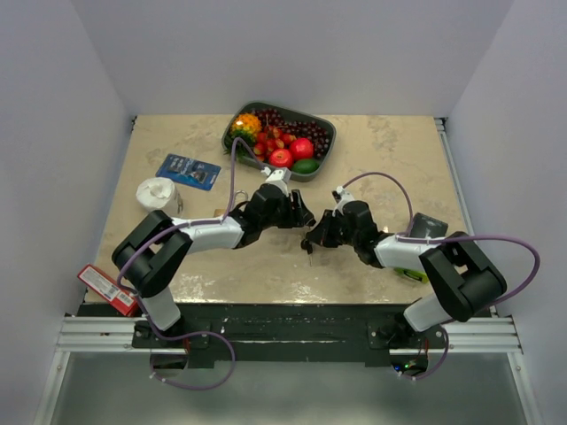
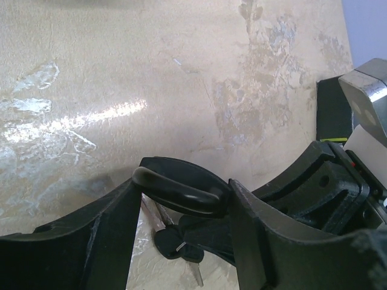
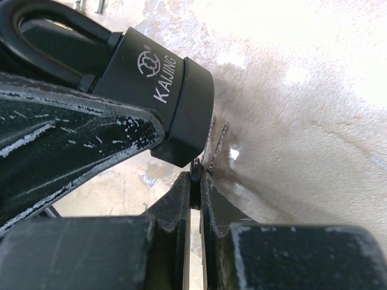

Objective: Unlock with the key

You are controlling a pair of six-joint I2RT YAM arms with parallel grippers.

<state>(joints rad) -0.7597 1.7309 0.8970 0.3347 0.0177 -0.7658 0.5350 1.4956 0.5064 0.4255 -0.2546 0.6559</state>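
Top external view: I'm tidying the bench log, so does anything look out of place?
The flat red packet seems to overhang the beige marbled table's near-left corner, partly off the edge. Nothing else stands out.

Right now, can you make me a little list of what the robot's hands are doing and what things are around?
padlock: black, marked KAIJING, held above the table between both arms
left fingers: closed around the padlock's body
right fingers: pinched shut on a key at the padlock's bottom end
key turned: cannot tell
spare keys: dangling under the padlock
fruit tray: far side of the table
white cup, blue packet: on the left
red box: near left edge
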